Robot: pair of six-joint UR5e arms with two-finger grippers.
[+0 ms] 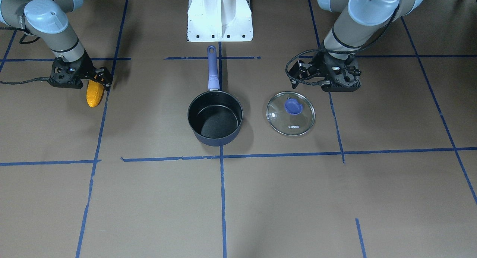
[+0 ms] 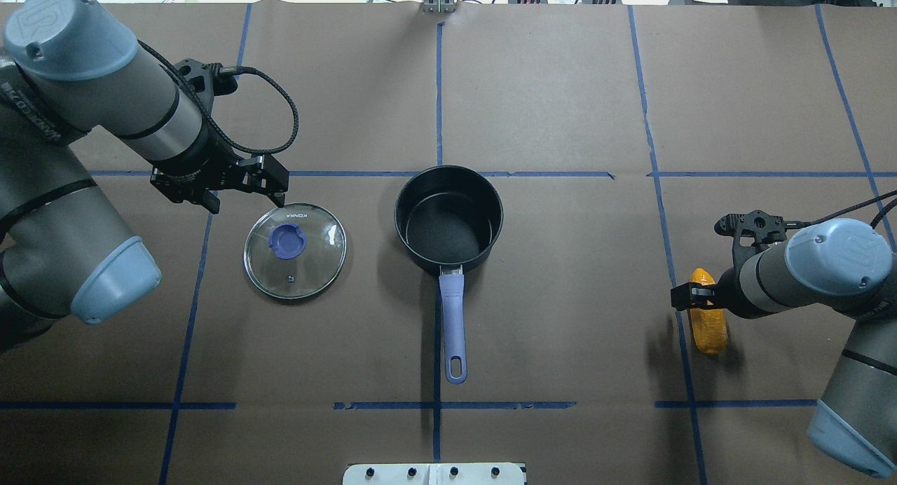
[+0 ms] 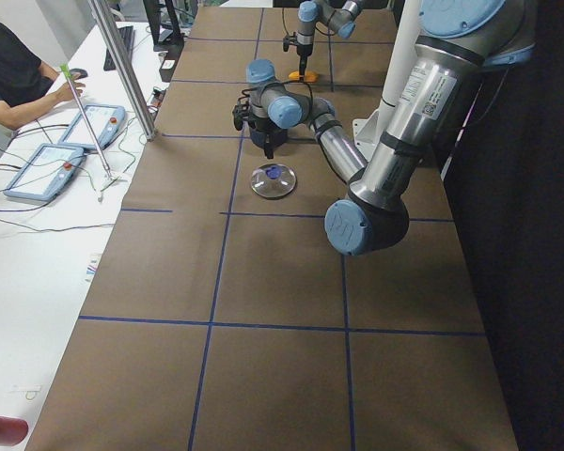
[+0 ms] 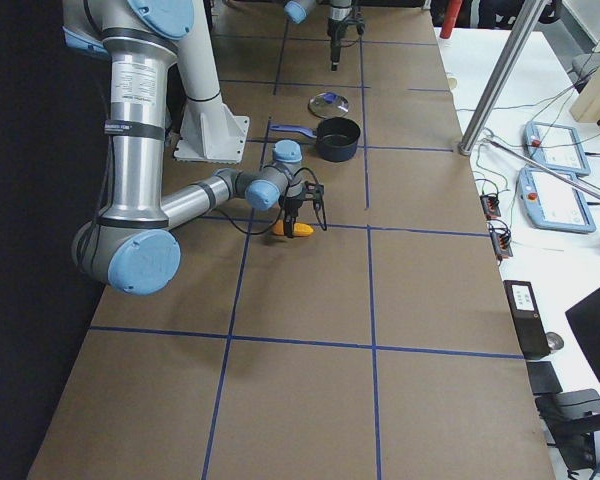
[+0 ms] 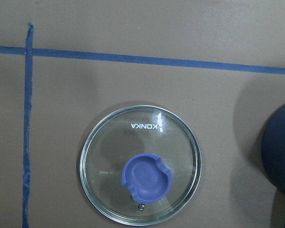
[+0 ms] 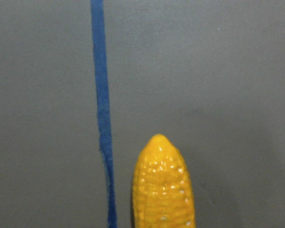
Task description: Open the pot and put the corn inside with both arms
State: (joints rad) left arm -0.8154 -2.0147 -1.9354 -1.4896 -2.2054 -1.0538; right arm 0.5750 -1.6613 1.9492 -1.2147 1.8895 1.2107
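corn (image 1: 94, 96) partly hidden, right hand (image 1: 97, 78) above

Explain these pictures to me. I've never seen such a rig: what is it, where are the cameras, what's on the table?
It is a robot with two arms, each ending in a two-finger hand, at a table marked with blue tape. Two cameras look down, one from behind the robot, one facing it; two look along the table from its ends; one sits on each wrist. On the table stand an open pot and, beside it, its glass lid. The left hand hangs by the lid, holding nothing. The right hand is at one end of the corn; whether it grips it is unclear.
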